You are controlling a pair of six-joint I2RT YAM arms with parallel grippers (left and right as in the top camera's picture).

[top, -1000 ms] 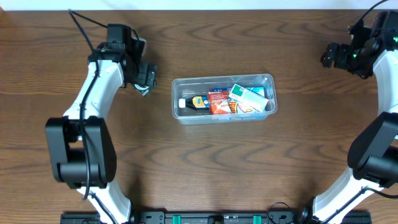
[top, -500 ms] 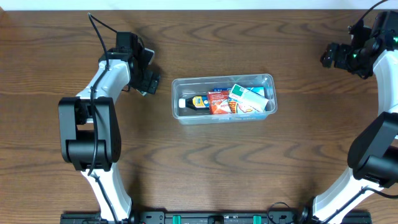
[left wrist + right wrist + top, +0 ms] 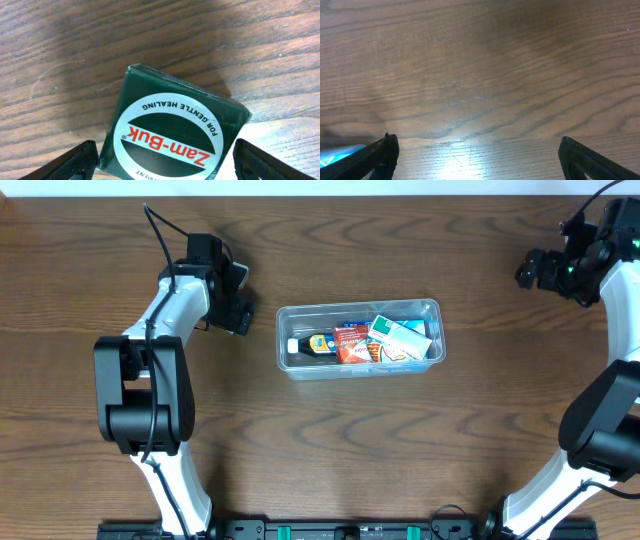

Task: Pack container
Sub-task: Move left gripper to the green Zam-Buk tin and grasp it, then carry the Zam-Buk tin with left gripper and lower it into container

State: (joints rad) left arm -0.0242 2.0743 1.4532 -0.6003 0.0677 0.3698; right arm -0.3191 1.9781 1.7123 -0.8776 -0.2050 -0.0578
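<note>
**Trainee:** What is the left gripper (image 3: 164,152) doing?

**Technician:** Its fingers (image 3: 82,159) are standing spread, one on each side of the dark green Zam-Buk box (image 3: 172,125), which is lying flat on the table (image 3: 75,45). Nothing is being pinched. The left finger is sitting just beside a corner of the box, and whether it is touching cannot be told.

**Trainee:** How is this grasp best carried out?

**Technician:** The box is lying askew to the fingers, so closing now is probably risking a corner catch and a twist. The wrist should be turning until the pads are facing two flat sides, and only then closing. The container (image 3: 282,340) is standing mid-table, near the gripper's right. It is already holding a dark bottle (image 3: 318,344), a red packet (image 3: 350,343) and a white-and-green box (image 3: 398,335). Room looks tight, so a low release is advisable.

**Trainee:** And the right gripper (image 3: 530,272)?

**Technician:** It is hanging spread and empty over bare wood, well apart from the container.

**Trainee:** What is differing from a second ago?

**Technician:** The left arm (image 3: 175,300) has swung its elbow inward, and the gripper has edged slightly toward the container. The container, its contents and the right arm are lying unchanged.
</note>
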